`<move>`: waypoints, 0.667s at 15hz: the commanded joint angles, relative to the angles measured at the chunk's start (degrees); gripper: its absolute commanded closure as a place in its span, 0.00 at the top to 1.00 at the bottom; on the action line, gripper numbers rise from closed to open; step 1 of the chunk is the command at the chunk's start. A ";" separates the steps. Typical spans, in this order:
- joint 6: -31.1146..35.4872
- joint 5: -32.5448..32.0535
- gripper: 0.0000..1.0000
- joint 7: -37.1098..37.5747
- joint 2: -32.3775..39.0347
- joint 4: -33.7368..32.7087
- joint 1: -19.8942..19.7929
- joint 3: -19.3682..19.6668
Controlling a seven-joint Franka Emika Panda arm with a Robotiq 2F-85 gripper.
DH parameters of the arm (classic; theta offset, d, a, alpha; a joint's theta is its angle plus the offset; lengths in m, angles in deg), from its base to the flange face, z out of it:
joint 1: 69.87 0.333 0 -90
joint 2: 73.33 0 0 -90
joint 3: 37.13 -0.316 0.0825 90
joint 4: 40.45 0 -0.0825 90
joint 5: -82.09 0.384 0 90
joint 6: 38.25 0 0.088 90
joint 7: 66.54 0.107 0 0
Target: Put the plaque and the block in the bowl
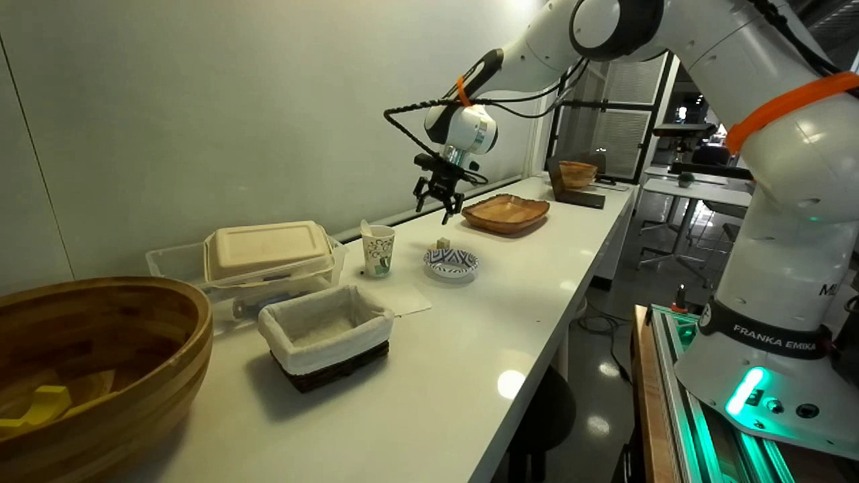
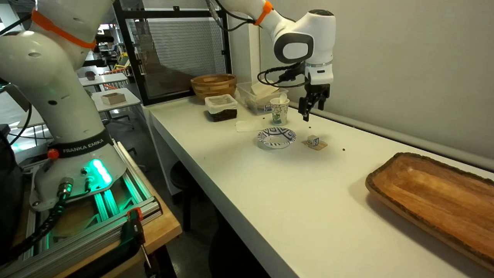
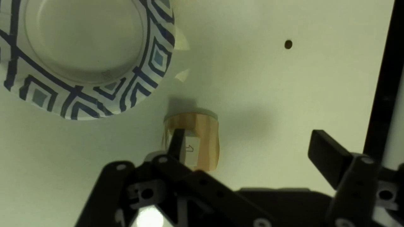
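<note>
Nearest in an exterior view, the big brown bowl (image 1: 154,396) is set on the white table (image 1: 429,382), and a yellow thing (image 1: 47,406) can be seen in it. Next, a small basket (image 1: 339,350) lined with white cloth is seen, and beside it a clear box (image 1: 176,260) with a beige piece (image 1: 272,248) at its top. A bit farther on, a thin white sheet (image 1: 404,300) is laid flat, and by it a paper cup (image 1: 378,256) is stood up, with a pale thing (image 1: 365,228) poking out. Then a white dish (image 1: 451,268) with blue lines is found. Just beside it, with a gap between, the plaque (image 2: 322,146) is laid flat on the table, and the block (image 2: 313,140) is set on top of it, with a mark on its side. The gripper (image 3: 249,142) is held up above the table near them. Its 2 jaws are spread wide apart, and nothing is gripped by them. In the wrist view, part of the block is hidden by the gripper. Past these, a wood tray (image 1: 507,211) is seen. Farthest along the table, a dark laptop (image 1: 580,198) and another round wood bowl (image 1: 577,173) are placed close together.
</note>
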 commanded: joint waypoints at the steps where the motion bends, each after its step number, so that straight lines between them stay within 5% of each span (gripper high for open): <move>1: -1.32 -0.68 1.00 3.08 4.99 -4.77 -0.49 -0.36; 10: -2.31 -2.80 1.00 11.41 10.48 -7.93 -0.13 0.95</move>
